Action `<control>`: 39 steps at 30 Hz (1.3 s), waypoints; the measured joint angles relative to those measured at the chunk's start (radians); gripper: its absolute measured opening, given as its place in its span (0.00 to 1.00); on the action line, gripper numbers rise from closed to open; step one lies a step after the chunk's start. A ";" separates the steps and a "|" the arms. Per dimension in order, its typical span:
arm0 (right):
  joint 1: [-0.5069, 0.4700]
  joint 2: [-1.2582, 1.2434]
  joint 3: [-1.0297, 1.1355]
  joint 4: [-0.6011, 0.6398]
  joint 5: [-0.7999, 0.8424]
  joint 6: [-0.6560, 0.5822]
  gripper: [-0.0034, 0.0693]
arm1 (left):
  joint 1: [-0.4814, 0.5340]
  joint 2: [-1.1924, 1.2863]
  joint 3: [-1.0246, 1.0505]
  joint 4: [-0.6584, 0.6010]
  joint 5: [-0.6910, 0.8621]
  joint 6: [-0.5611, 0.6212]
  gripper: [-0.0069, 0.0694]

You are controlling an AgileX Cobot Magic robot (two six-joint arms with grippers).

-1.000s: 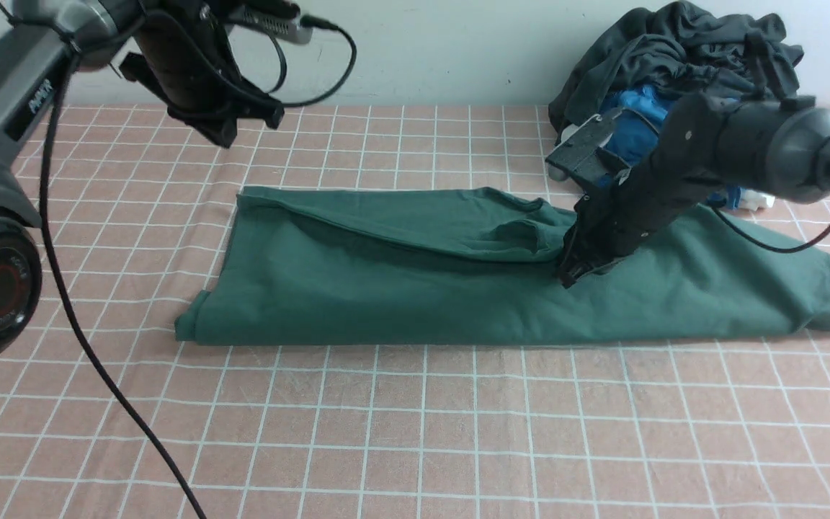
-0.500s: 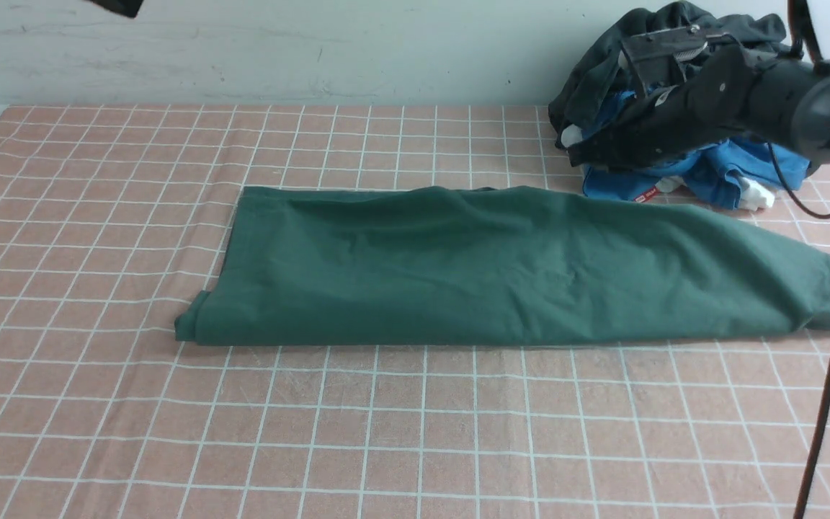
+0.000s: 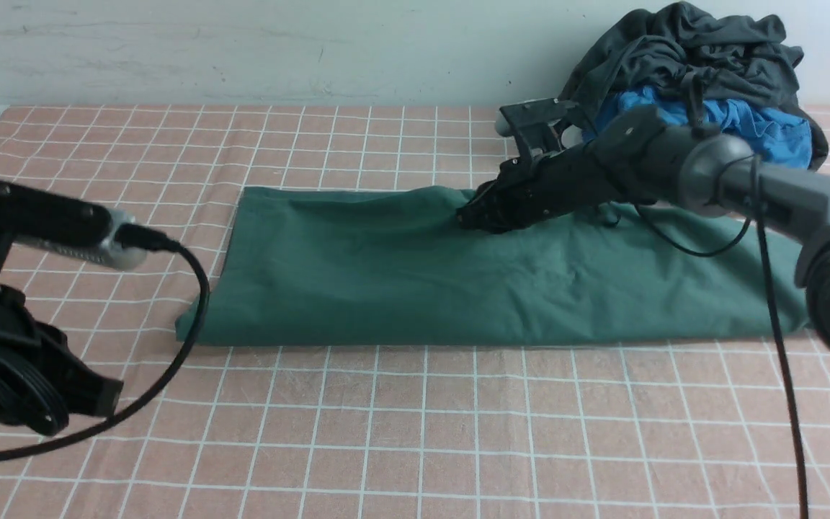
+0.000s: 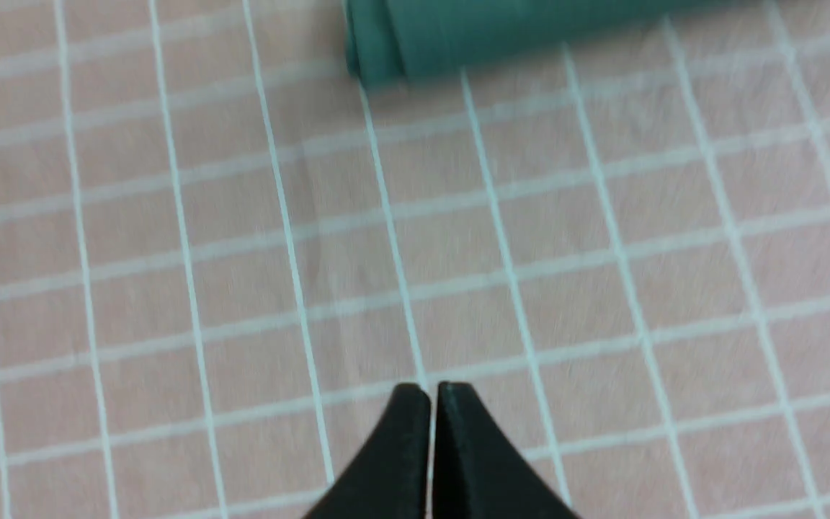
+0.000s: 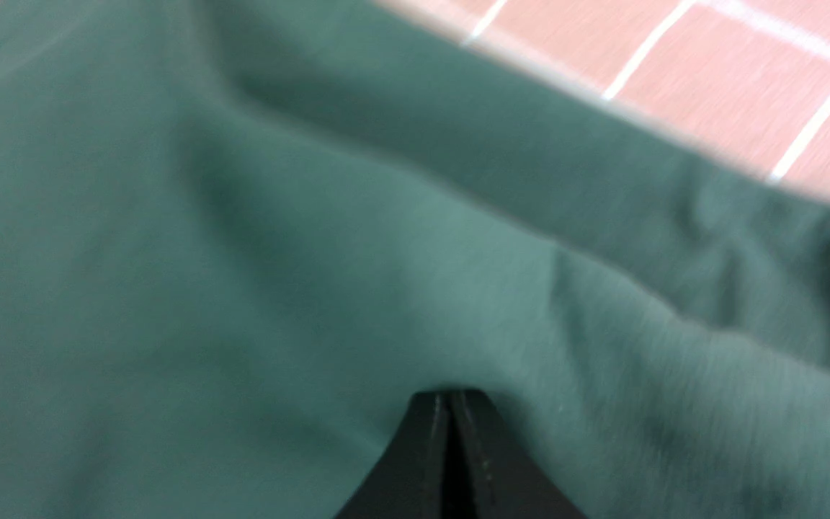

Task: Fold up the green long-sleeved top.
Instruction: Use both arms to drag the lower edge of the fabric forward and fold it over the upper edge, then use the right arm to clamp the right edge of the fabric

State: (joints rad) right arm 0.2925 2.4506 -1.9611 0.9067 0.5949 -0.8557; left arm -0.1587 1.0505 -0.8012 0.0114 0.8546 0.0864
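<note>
The green long-sleeved top [image 3: 458, 274] lies folded into a long flat band across the middle of the checked tablecloth. My right gripper [image 3: 467, 216] reaches in from the right and rests its tip on the top's far edge. Its jaws are shut, and in the right wrist view the right gripper [image 5: 449, 395] presses on the green top [image 5: 242, 274] with no cloth seen between the fingers. My left gripper [image 4: 431, 391] is shut and empty, hovering over bare tablecloth short of the top's near left corner [image 4: 379, 54]. The left arm [image 3: 19, 360] sits at the near left.
A dark charcoal garment [image 3: 689, 43] and a bright blue garment [image 3: 746, 122] are heaped at the back right by the wall. The left arm's black cable [image 3: 188, 331] loops beside the top's near left corner. Pink checked tablecloth [image 3: 415, 432] covers the table.
The right arm swung up by the clothes pile, then came back down onto the top's far edge. The left arm moved level to the near left. The top's upper layer now lies smooth.
</note>
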 joint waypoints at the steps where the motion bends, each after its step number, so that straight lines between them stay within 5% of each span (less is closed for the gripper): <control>1: 0.004 0.016 0.000 0.009 -0.054 -0.012 0.03 | 0.000 0.000 0.007 0.004 0.014 0.000 0.09; 6: -0.007 -0.006 0.004 0.002 -0.211 -0.026 0.07 | 0.000 0.000 0.024 0.054 0.083 0.000 0.09; 9: -0.055 -0.114 0.004 -0.089 -0.020 0.020 0.13 | 0.000 0.000 0.038 0.078 0.070 -0.002 0.09; 15: -0.138 -0.273 0.022 -0.491 0.481 0.388 0.15 | 0.000 0.000 0.042 0.077 0.018 -0.008 0.09; 16: -0.164 -0.297 0.068 -0.640 0.574 0.488 0.15 | 0.000 0.000 0.042 0.069 0.003 -0.008 0.09; 22: -0.262 -0.307 0.202 -0.953 0.592 0.679 0.15 | 0.000 0.000 0.042 0.019 0.000 -0.008 0.09; 25: -0.341 -0.292 0.211 -1.094 0.428 0.837 0.15 | 0.000 0.000 0.042 0.001 -0.015 -0.006 0.09; 32: -0.453 -0.305 0.220 -1.060 0.447 0.931 0.16 | 0.000 0.000 0.042 0.001 -0.017 -0.005 0.09; 39: -0.548 -0.405 0.225 -0.883 0.527 0.856 0.42 | 0.000 0.000 0.042 0.003 -0.021 -0.005 0.09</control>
State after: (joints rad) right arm -0.2553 2.0451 -1.7356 0.0240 1.1220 0.0000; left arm -0.1587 1.0508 -0.7587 0.0139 0.8337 0.0815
